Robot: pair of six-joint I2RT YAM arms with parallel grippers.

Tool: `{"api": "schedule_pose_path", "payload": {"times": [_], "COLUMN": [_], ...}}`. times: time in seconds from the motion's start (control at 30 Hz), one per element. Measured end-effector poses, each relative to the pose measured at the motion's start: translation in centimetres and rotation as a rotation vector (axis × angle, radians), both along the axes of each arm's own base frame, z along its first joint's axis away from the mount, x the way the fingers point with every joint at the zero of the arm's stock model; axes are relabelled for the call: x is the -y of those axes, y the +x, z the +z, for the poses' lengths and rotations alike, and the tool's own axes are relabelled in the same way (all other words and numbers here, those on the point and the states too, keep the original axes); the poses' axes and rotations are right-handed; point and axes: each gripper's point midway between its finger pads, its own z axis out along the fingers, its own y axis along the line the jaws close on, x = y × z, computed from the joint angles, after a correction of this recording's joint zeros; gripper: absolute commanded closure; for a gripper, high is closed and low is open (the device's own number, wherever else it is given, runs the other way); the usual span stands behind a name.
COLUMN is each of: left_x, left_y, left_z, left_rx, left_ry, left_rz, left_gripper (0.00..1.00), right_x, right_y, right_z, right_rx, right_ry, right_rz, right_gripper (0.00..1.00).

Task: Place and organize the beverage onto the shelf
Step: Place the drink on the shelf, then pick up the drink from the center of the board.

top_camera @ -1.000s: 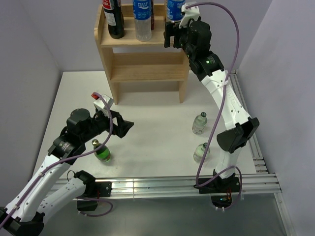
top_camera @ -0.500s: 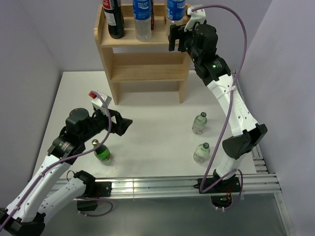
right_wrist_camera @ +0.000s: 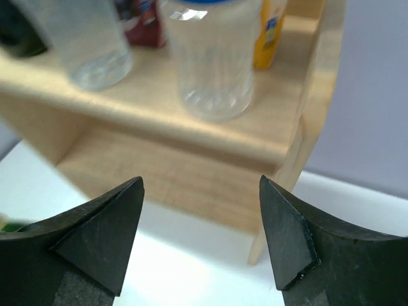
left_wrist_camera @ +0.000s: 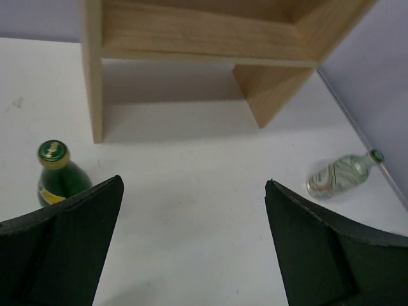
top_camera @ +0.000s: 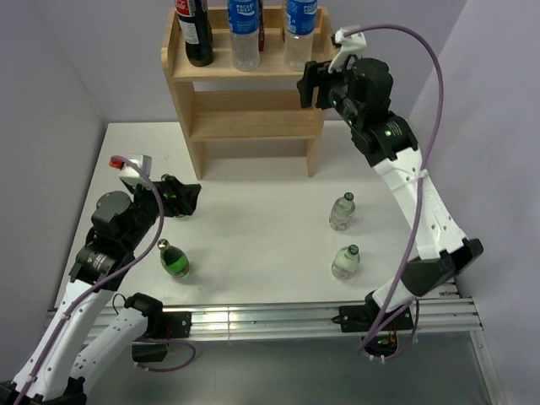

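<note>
I see the shelf (top_camera: 253,114) at the far edge of the table (top_camera: 253,245), about midway along it. On its top board a first bottle (top_camera: 196,34) stands at the left end, a second bottle (top_camera: 245,34) in the middle and a third bottle (top_camera: 299,34) at the right end. Two bottles sit toward the table's left edge, one behind the other. Toward the right edge, a rear bottle (top_camera: 341,211) sits just behind a front bottle (top_camera: 346,262).

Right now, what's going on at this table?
Both arms are empty-handed. The right gripper hangs open in front of the shelf, level with its top board, where a cola bottle and two blue-labelled bottles stand. The left gripper is wide open above the table, near the two green bottles. Those and two clear bottles on the right are not yet shelved.
</note>
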Motion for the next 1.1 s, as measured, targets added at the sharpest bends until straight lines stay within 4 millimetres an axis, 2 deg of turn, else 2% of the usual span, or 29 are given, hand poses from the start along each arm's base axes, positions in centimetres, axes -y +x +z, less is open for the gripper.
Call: {"api": "schedule_pose_path", "payload": {"times": [0.17,0.37,0.53,0.73,0.83,0.97,1.1], "left_x": [-3.1,-6.5,-7.7,-7.8,-7.3,-6.5,-6.6], "left_y": [0.4,0.8,1.6,2.5,3.3,4.3,5.5], "left_z": [1.5,1.6,-0.9,-4.7,-6.3,-9.1,-10.8], "left_rx": [0.038,0.034,-0.071,-0.218,-0.290,-0.402,-0.473], "left_ry": [-0.063,-0.107,-0.067,0.024,0.066,0.124,0.173], "left_rz": [0.156,0.354,0.449,0.479,0.467,0.438,0.446], "left_gripper": [0.01,0.01,0.01,0.00,0.01,0.01,0.01], "right_x": [0.4,2.5,3.3,2.6,1.6,0.7,-0.1], "right_y": [-5.1,-11.2,-13.6,-15.5,-16.8,-17.8,-18.9], "right_z": [-0.6,-3.3,-5.2,-10.7,-12.6,-13.4,-14.4], "right_rx": [-0.029,-0.061,-0.097,-0.212,-0.247,-0.246,-0.244], "right_ry": [0.036,0.103,0.168,0.208,0.216,0.224,0.231], "right_rz": [0.089,0.107,0.098,0.147,0.221,0.298,0.369], "right_gripper": [0.11,0.07,0.04,0.02,0.03,0.04,0.05]}}
